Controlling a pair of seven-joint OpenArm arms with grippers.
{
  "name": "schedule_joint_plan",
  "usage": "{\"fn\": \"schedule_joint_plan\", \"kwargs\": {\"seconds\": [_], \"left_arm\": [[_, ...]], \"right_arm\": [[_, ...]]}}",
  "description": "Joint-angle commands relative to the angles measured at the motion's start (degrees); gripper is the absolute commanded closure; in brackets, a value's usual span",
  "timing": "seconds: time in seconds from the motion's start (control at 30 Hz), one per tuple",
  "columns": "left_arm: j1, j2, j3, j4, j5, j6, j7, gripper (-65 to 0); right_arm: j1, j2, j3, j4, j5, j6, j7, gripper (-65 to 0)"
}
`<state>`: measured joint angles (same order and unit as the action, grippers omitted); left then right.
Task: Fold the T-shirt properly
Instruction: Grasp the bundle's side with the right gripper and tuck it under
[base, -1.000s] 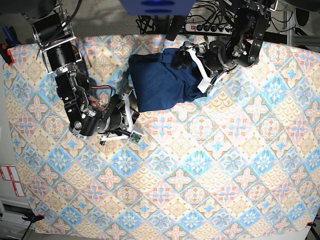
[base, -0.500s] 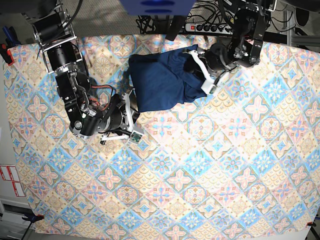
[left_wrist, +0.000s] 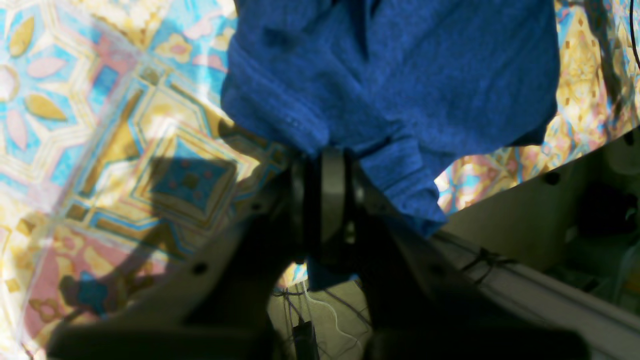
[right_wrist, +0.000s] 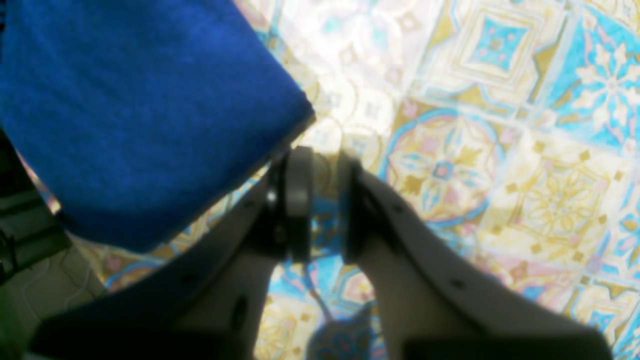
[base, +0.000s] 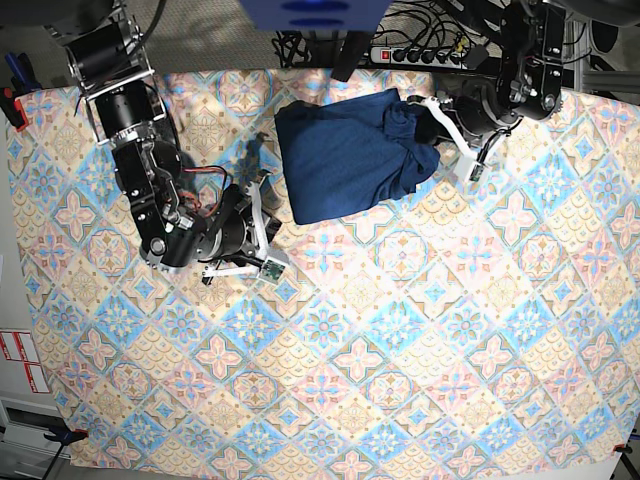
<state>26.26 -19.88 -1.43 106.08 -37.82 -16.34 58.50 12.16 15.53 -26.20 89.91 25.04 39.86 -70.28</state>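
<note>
The T-shirt (base: 350, 155) is a bunched dark navy heap at the back middle of the patterned tablecloth (base: 400, 330). My left gripper (base: 432, 122) is at its right edge, shut on a gathered fold. In the left wrist view the fabric (left_wrist: 400, 75) is pinched between the dark fingers of the left gripper (left_wrist: 325, 165), and a flap hangs down beside them. My right gripper (base: 268, 215) sits just left of the shirt's lower left corner. In the right wrist view the right gripper (right_wrist: 320, 165) has its jaws slightly apart with nothing between them, and the shirt's corner (right_wrist: 125, 115) lies next to the left finger.
A power strip (base: 420, 55) and cables run along the back edge behind the shirt. The right arm's links (base: 135, 150) stretch down the left side. A red clamp (base: 10, 105) holds the cloth at the far left edge.
My left gripper has shut on the shirt's right edge and moved right, dragging the shirt that way. The right arm has hardly moved.
</note>
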Motion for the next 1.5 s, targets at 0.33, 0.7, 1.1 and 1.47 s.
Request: {"fn": "schedule_joint_plan", "kwargs": {"seconds": [0.33,0.7,1.1,1.47], "left_arm": [[0.1,-1.3,4.9,1.0,-0.6,-0.2,2.7,-43.1],[1.2,-7.3,-1.0,1.0,-0.5,0.0,-0.1,-44.2],[1.6,-6.0,3.6,1.0,-0.5,-0.1,1.5,-44.1],[1.1,-5.7,3.1,0.8,-0.4,0.0,1.1,-44.1]], "right_arm": [[1.7,-0.1,-11.2,7.5,0.8,0.1,0.7,-9.1],[1.7,-5.2,-13.0,7.9,0.8,0.1,4.7,-9.1],[6.6,-11.0,-21.9,-8.9,0.4,0.1,7.7,-9.1],[7.9,-11.0,-20.8,-18.7,0.4,0.1,17.2,-9.1]]}}
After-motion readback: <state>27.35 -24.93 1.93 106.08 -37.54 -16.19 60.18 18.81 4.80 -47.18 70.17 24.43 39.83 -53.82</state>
